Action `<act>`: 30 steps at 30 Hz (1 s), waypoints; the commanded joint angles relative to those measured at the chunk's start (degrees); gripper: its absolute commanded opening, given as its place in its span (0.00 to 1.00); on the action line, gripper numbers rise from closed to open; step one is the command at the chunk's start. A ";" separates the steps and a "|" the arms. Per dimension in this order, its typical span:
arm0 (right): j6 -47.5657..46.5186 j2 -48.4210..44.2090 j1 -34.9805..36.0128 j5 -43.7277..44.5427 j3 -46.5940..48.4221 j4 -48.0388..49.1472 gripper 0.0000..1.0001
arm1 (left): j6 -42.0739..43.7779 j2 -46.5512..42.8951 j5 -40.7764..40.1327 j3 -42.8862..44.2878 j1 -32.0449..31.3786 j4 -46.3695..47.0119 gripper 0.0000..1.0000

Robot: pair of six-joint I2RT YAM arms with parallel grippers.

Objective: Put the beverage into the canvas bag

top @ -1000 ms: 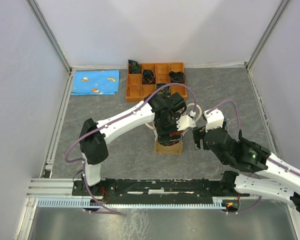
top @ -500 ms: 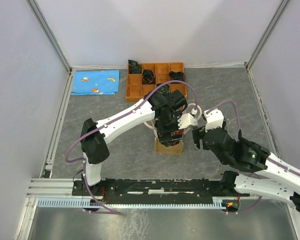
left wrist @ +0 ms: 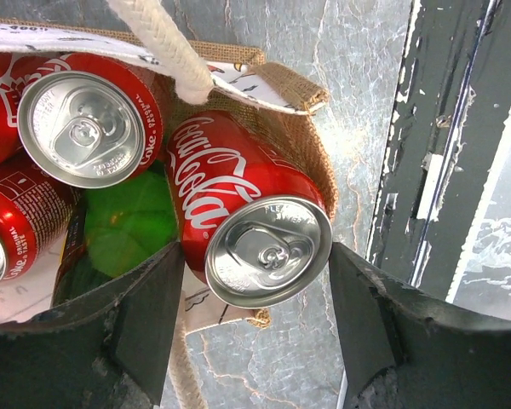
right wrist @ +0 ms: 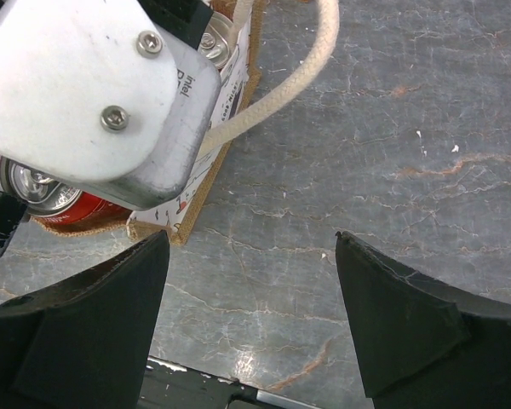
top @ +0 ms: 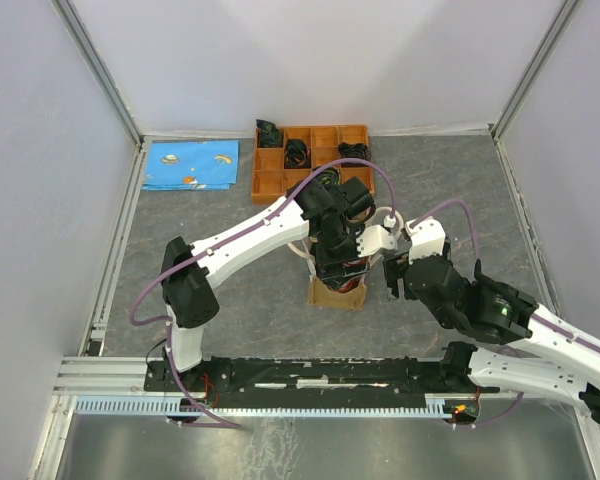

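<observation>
On grey marbled table (right wrist: 392,170), tan canvas bag (left wrist: 291,85) holds red cans (left wrist: 217,183); left claw (left wrist: 255,256) grip unclear, right claw (right wrist: 249,243) wide

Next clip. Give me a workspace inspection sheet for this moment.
Surface: grey marbled table.
Job's things: bag standing, holding red cans and something green; one can leans at its corner.
Clutter: orange tray with dark items, blue printed cloth, both at the far side.
Hands: left hand flanks the leaning can, grip unclear; right hand open over table beside the bag.
Cables: purple cables loop along both arms.
Surroundings: pale walls, metal frame.
</observation>
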 commanded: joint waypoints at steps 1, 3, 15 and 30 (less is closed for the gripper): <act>0.74 0.00 -0.06 -0.10 0.38 1.13 0.87 | -2.26 0.35 3.66 2.33 -0.33 -1.54 0.73; 0.74 -0.13 -0.02 -0.19 0.34 1.13 0.87 | -2.25 0.42 3.29 2.50 -0.03 -1.41 0.72; 0.87 1.30 -0.02 -1.17 0.11 2.08 0.87 | -2.69 0.97 0.67 4.00 2.09 -0.62 0.44; 0.68 2.77 -0.02 -1.93 0.14 3.36 0.87 | -3.22 2.19 0.22 9.87 2.15 -2.14 0.68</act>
